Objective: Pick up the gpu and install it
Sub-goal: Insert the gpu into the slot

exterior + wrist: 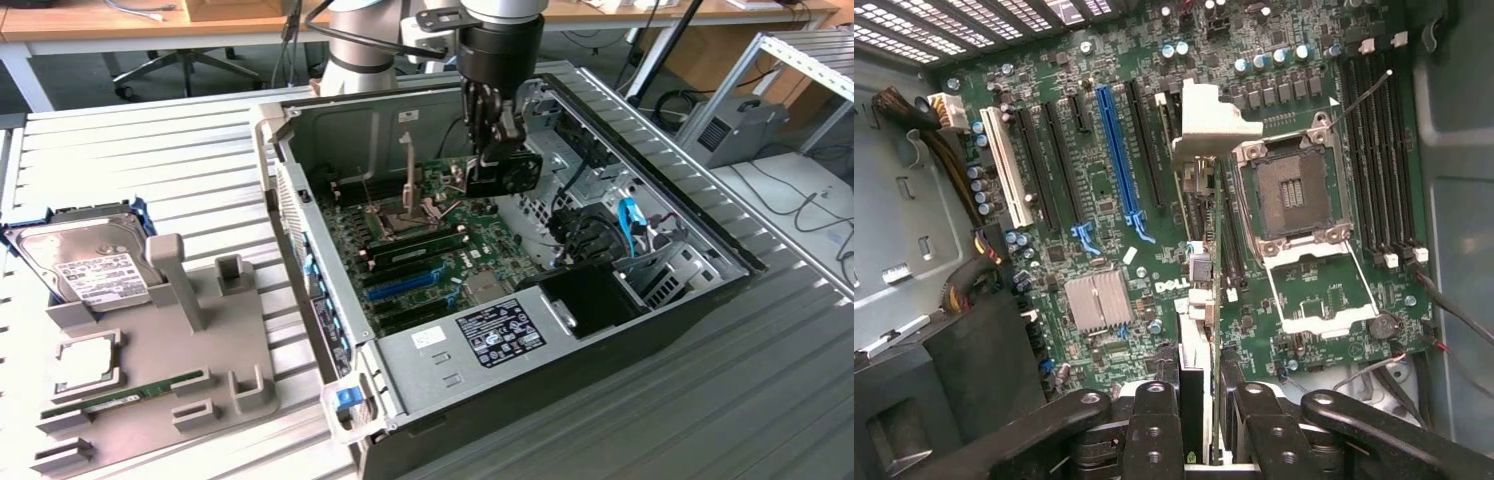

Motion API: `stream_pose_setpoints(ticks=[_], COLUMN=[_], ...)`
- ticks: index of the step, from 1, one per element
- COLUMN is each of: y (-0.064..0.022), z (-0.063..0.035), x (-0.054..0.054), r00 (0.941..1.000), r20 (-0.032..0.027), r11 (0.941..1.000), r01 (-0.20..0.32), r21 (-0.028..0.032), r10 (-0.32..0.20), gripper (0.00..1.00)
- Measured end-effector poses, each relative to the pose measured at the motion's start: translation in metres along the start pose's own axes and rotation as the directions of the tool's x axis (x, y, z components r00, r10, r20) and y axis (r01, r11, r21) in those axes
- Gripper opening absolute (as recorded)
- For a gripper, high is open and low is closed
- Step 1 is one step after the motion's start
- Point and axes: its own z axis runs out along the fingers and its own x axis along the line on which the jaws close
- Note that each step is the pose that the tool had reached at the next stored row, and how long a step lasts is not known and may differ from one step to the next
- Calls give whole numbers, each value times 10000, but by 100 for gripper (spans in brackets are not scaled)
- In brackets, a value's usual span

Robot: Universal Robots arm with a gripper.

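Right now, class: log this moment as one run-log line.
claw: shut on gpu | place: above motherboard inside case | gpu: not seated | blue slot: free

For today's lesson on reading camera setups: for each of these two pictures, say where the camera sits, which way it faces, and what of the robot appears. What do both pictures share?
Exterior view: off the arm, raised, looking down at an angle on the open computer case; shows the arm and the gripper holding the gpu.
Wrist view: on the wrist, looking down past the fingers along the gpu, seen edge-on, onto the motherboard.
Shared: gpu, motherboard, blue slot.
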Motion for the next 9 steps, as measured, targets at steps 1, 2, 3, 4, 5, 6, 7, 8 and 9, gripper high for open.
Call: stream_pose_setpoints(ticks=[1, 2, 3, 4, 5, 6, 7, 8, 9], y=[0, 0, 0, 0, 0, 0, 0, 0, 0], z=[0, 0, 0, 0, 0, 0, 0, 0, 0], x=[0, 0, 0, 0, 0, 0, 0, 0, 0], r00=[10000, 10000, 10000, 9999, 9999, 9999, 9998, 9998, 9997], r20=[-1, -3, -5, -6, -8, -10, -12, -15, -16], r11=[10000, 10000, 10000, 9999, 9999, 9999, 9998, 9998, 9997], r01=[26, 53, 80, 105, 128, 152, 178, 203, 232], r21=[3, 6, 9, 11, 14, 16, 19, 22, 25], r10=[-26, -53, -80, -105, -128, -152, -178, -203, -232], gripper=[26, 26, 26, 26, 26, 26, 26, 26, 26])
